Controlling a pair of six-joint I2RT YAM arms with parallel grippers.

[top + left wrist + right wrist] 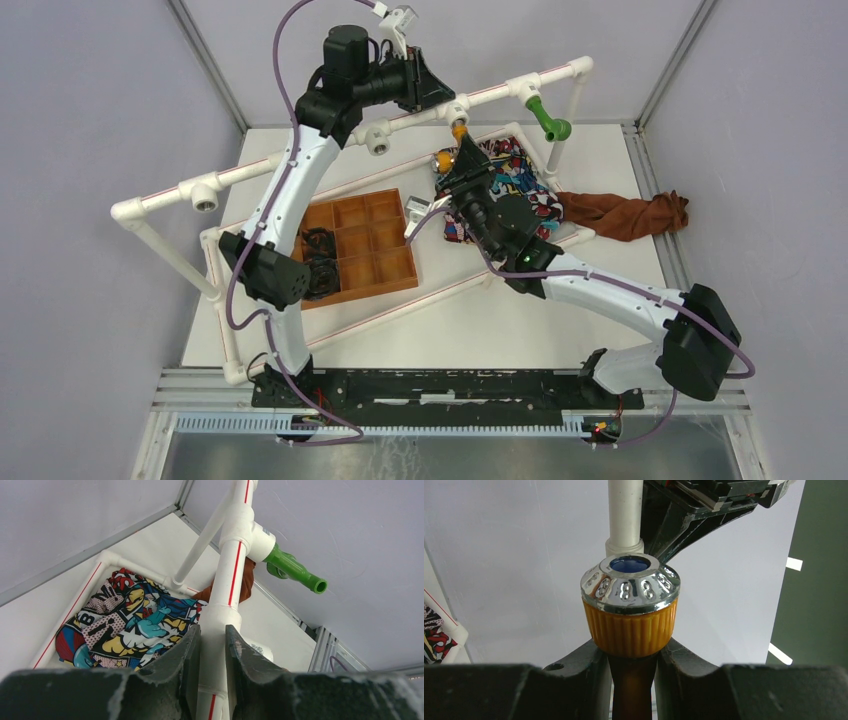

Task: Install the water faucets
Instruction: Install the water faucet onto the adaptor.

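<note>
Faucets number two on this pipe rig. The green faucet (548,120) sits screwed into a fitting at the far right end of the raised white pipe rail (260,168). The orange-yellow faucet (630,625) is held just below a fitting near the rail's middle, above a comic-print cloth (512,182); whether it is threaded in cannot be told.

Two arms work the scene. The left gripper (212,645) has its jaws part shut beside the rail. The right gripper (631,665) has its jaws pressed against the orange-yellow faucet's stem under the ribbed knob.

Two cloths lie on the table, the second a brown cloth (625,215) at the right. One orange compartment tray (362,245) sits left of centre, and two open T-fittings (205,195) face out along the rail's left half.

Only the top view shows the tray. Only the right wrist view shows the knob's chrome cap with its blue centre. The left wrist view shows the green spout's round mouth.
</note>
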